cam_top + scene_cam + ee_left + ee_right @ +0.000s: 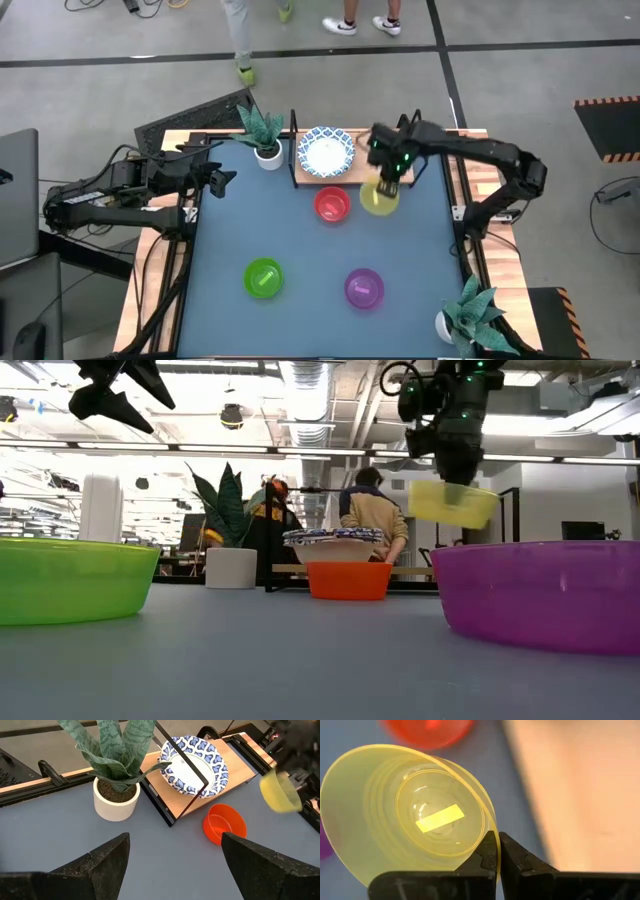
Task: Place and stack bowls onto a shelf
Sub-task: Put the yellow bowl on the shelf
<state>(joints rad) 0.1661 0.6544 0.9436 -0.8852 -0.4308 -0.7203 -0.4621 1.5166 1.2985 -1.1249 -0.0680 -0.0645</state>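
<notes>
- Blue-grey and broad, the table (300,250) fills the high view; beyond its far edge we see people's legs and shoes on the floor, and the low view shows two people standing in the room behind.
- We see the shelf (345,177) at the table's far edge, with a stack of white bowls with blue rims (325,151) on its left part; its right part is bare wood.
- We find the right end effector (390,180) just off the shelf's near right corner, its fingers pinched shut on the rim of the yellow bowl (410,815), which hangs tilted above the table.
- We see the red bowl (331,204) on the table just near of the shelf, close left of the yellow one.
- We see the green bowl (263,277) and purple bowl (364,287) nearer, well apart from each other.
- We note the left end effector (222,178) waiting over the far left of the table, fingers spread wide, holding nothing.
- We see a potted plant (264,135) left of the shelf and another plant (470,315) at the near right corner.
</notes>
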